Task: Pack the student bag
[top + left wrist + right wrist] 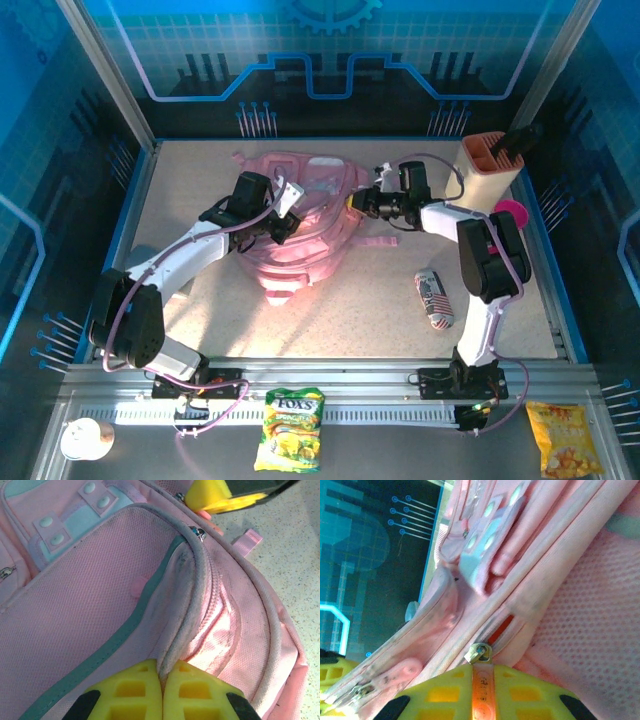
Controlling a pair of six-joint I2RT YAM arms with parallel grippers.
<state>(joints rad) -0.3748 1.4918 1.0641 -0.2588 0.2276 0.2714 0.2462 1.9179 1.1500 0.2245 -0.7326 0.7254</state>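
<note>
The student bag (310, 245), a big pink backpack with pale trim, lies flat in the middle of the table. My left gripper (288, 215) is over its middle. In the left wrist view its yellow fingers (135, 690) are shut on the pale trimmed edge (192, 605) of a pocket opening, lifting it a little. My right gripper (353, 201) comes in from the right. It is shut on the flat orange-pink zipper pull (483, 690), just under the metal slider (479, 653). Behind the slider the zipper shows a short open gap.
A tan pen holder (489, 160) stands at the back right, with a pink round thing (511, 211) beside it. A small striped packet (434, 298) lies right of the bag. On the front rail are a Fox's candy bag (290, 428), a yellow snack bag (555, 436) and a white cup (85, 438).
</note>
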